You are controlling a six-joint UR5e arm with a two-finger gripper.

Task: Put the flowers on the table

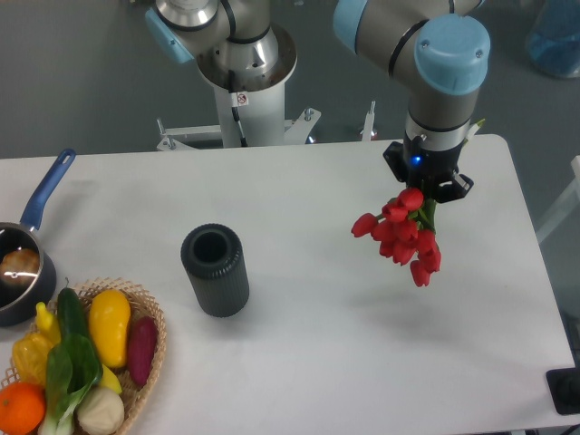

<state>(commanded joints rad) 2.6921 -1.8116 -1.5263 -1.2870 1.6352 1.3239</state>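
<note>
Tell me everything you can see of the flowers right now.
The flowers are a bunch of red tulips with a little green stem showing at the top. They hang heads-down from the gripper, which is shut on the stems, above the right part of the white table, not touching it. They look artificial, though that is uncertain.

worktop point(299, 362): smooth matt white | vase point(215, 270): dark ribbed matt | basket point(154, 358): woven wicker | flowers point(403, 234): glossy red, plastic-looking | pan point(23, 263): shiny metal inside, blue handle
</note>
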